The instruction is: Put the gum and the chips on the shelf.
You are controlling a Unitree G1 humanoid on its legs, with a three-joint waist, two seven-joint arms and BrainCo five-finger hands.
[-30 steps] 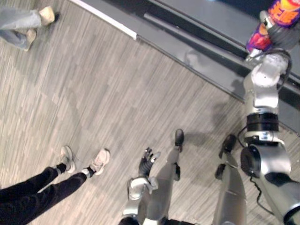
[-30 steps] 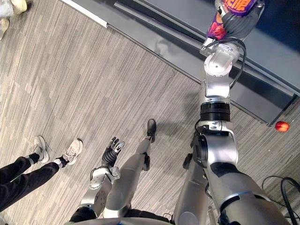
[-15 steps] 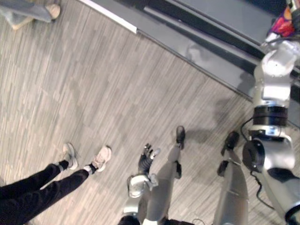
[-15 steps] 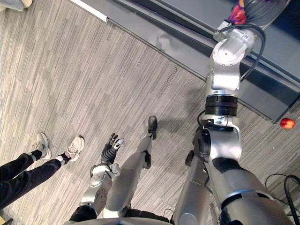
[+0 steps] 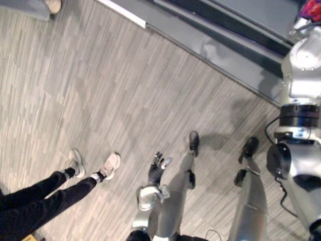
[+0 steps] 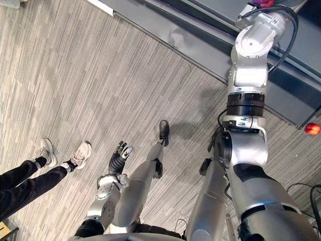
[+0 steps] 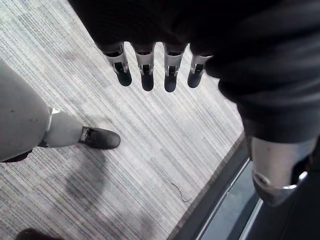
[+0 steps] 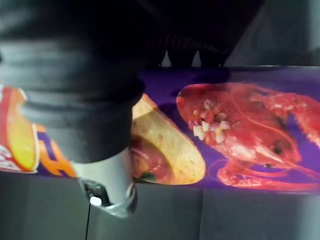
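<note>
The chips tube [image 8: 235, 125] is purple with a lobster and a sandwich printed on it. My right hand [image 8: 106, 175] is shut on it, thumb across its face and fingers curled over its upper edge. In the eye views my right arm reaches up to the dark grey shelf [image 6: 200, 35], and a sliver of the chips tube [image 5: 310, 8] shows at the top edge. My left hand [image 5: 157, 169] hangs low beside my leg, open and holding nothing, with its fingers [image 7: 146, 75] straight over the floor.
A person's dark-trousered legs and pale shoes [image 5: 93, 170] stand on the grey plank floor close to my left. Another person's shoe [image 5: 52, 5] shows far left at the top. A small red ball [image 6: 312, 128] lies on the floor by the shelf's right end.
My right arm has stretched further up toward the shelf, carrying the chips tube almost out of the top of the eye views. The nearby person's feet have not moved. My left hand has stayed put.
</note>
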